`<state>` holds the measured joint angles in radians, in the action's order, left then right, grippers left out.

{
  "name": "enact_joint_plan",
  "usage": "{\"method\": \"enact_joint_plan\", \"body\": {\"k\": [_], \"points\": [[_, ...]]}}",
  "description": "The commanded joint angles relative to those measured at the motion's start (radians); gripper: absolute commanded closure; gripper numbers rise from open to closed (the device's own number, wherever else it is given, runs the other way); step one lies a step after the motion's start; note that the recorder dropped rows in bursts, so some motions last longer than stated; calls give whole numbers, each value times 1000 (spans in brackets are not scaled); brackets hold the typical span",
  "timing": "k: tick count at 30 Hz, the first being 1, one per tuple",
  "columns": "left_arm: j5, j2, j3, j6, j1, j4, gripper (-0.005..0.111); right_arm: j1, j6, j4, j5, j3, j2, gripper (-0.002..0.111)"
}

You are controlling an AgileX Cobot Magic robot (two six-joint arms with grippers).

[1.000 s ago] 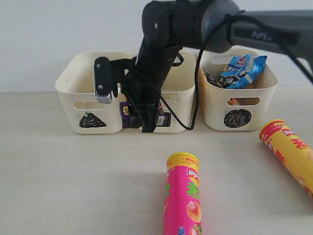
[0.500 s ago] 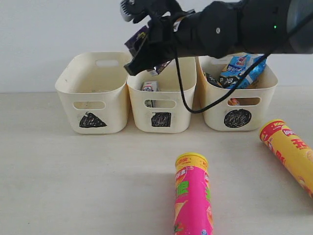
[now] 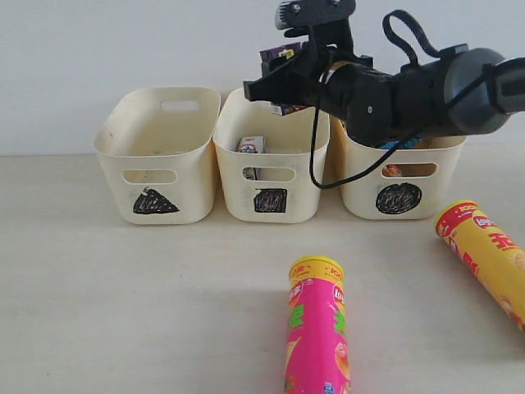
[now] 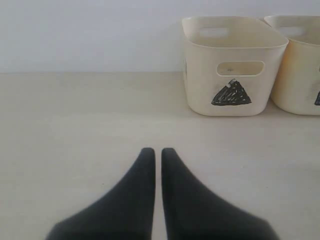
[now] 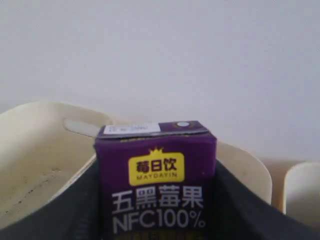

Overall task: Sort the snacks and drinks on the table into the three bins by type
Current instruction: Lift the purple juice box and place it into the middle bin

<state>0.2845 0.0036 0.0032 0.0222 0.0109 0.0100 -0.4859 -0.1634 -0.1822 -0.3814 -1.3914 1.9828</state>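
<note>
So the right gripper (image 3: pixel 283 82) has its claw pinching the dark purple carton (image 3: pixel 277 56) by its sides, up in the air at roughly 12 o'clock over the square bin (image 3: pixel 238 197), where the blue-and-white carton (image 3: pixel 251 145) already sits upright. My worry is the height. The carton looks to be a glossy, hard-cornered little cardboard box, and if it's let go from up there it could clip the rim or bounce off the other carton and land outside, or in the empty-looking triangle bin (image 3: pixel 115 156) at 9 o'clock. It also seems closer to the back rim than the middle, though I can't tell for sure. The black cable looping off the arm hangs by the circle bin (image 3: pixel 361 189) at 3 o'clock and might snag its thin plastic lip. The bins are smooth cream tubs with rounded corners. The pink tube (image 3: pixel 316 328) at 6 o'clock and the yellow-orange tube (image 3: pixel 488 254) at 4 o'clock lie on their sides, slick cylinders that could roll if nudged. The left gripper (image 4: pixel 156 155) has its fingers pressed together, holding nothing.
</note>
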Motion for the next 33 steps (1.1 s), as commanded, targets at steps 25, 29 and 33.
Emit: {"method": "enact_joint_plan", "body": {"k": [25,29,33], "points": [[-6,-4,-3,6,-3,-1,102,69,120,143,274,-366,259,49],[-6,-4,-3,6,-3,-1,102,69,114,143,274,-366,259,39],[-6,-4,-3,6,-3,-1,102,69,84,143,306,-366,251,39]]}}
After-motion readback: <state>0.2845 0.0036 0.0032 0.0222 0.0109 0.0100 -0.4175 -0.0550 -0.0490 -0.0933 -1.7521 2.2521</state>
